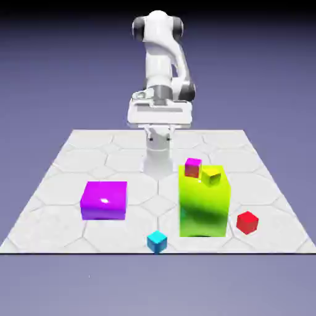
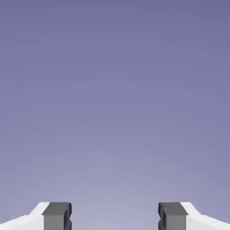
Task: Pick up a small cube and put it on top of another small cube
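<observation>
Lime block [image 1: 204, 207] between cyan cube [image 1: 157, 241] and red cube [image 1: 247, 222] | claw [image 2: 115, 215] wide (empty)

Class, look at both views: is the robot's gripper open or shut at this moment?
Open. In the hand view the gripper shows both fingertips far apart, with only backdrop between them.

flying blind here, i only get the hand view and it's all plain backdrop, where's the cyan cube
Observer: The cyan cube sits near the table's front edge, alone.
Operator: and the red one
Observer: The red cube lies toward the exterior view's right, beside the lime block.
Operator: anything on that block
Observer: Yes, a magenta cube and a yellow cube rest on top.
</observation>
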Robot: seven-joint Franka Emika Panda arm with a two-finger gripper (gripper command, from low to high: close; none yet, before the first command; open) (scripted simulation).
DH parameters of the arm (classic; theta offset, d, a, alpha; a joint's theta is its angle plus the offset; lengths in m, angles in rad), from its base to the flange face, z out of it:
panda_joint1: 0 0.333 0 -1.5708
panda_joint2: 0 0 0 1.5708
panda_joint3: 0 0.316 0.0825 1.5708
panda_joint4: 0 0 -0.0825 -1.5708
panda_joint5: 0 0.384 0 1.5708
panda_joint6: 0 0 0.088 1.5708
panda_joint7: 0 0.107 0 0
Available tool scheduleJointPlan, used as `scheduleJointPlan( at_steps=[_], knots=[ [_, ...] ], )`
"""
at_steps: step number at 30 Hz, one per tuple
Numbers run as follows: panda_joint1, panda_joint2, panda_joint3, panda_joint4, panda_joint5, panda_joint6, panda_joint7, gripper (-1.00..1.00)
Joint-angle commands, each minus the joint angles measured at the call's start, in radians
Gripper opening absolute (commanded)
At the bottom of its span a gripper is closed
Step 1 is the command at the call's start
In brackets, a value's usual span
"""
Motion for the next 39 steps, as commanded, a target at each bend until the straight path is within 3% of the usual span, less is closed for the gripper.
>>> scheduleJointPlan(
  at_steps=[1, 39],
  knots=[
    [0.03, -0.011, -0.036, 0.005, 0.012, 0.006, -0.039, 0.0],
    [1.187, -0.436, -1.413, 0.182, 0.455, 0.248, -1.522, 0.0]
  ],
)
